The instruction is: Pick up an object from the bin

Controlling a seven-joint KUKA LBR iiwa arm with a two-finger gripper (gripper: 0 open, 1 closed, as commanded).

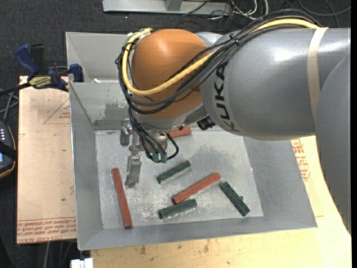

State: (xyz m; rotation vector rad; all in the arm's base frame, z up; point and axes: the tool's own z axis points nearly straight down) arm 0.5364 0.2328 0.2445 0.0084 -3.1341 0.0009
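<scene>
My gripper (132, 178) hangs below the orange cover over the left part of the bin floor, its tip close to the grit-covered bottom. Just left of it lies a long red bar (121, 198), running from the bin's middle left down to the front edge. To the gripper's right a short dark green bar (173, 171) lies at a slant. Nothing shows in the gripper.
Further right lie a red bar (196, 188) and two more dark green bars (178, 209) (234, 199). Another red bar (180, 132) pokes out from under the arm near the back. The arm and its cover hide the bin's back middle.
</scene>
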